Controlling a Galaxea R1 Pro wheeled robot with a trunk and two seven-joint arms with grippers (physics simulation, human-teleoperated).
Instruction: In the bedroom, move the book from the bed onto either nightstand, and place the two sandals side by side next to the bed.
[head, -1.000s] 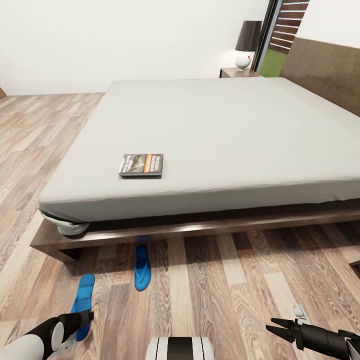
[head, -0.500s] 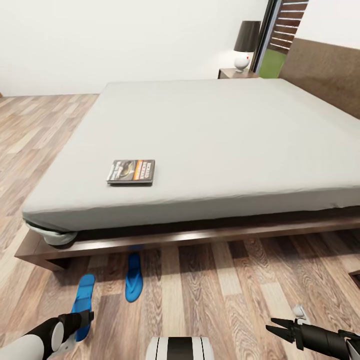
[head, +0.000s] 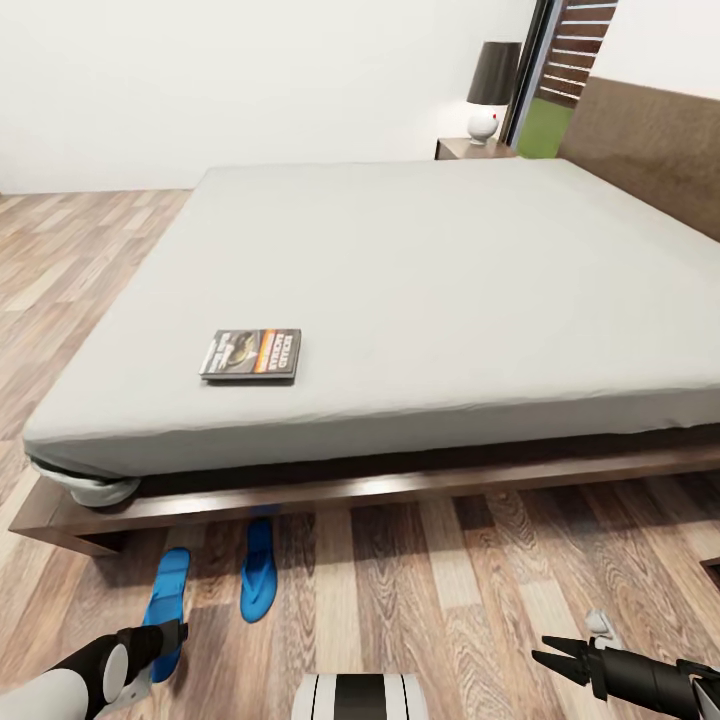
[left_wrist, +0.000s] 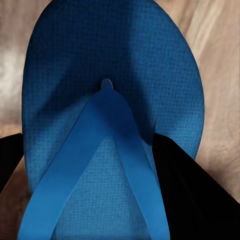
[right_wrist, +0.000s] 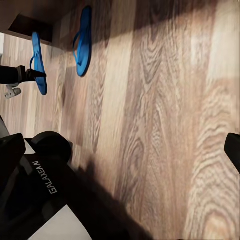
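The book (head: 251, 354) lies flat near the front left corner of the bed (head: 430, 270), on its grey mattress. My left gripper (head: 170, 634) is shut on one blue sandal (head: 167, 590), whose sole and strap (left_wrist: 115, 125) sit between the dark fingers (left_wrist: 182, 185). The second sandal (head: 257, 570) lies on the plank floor by the bed frame, beside the held one, and it shows again in the right wrist view (right_wrist: 82, 42). My right gripper (head: 548, 655) hangs open and empty over the floor at the lower right. A nightstand (head: 470, 148) stands at the bed's far side.
A lamp with a dark shade (head: 494, 85) stands on the nightstand, beside the dark-framed window (head: 560, 70). The brown headboard (head: 650, 140) runs along the right. Bare wood floor (head: 450, 590) stretches between me and the bed frame (head: 330, 490). My own base (right_wrist: 45, 175) is below.
The whole head view has shifted: bed, book and the loose sandal have slid left and down in the picture. The held sandal keeps its place at my left gripper. Both arms look unchanged.
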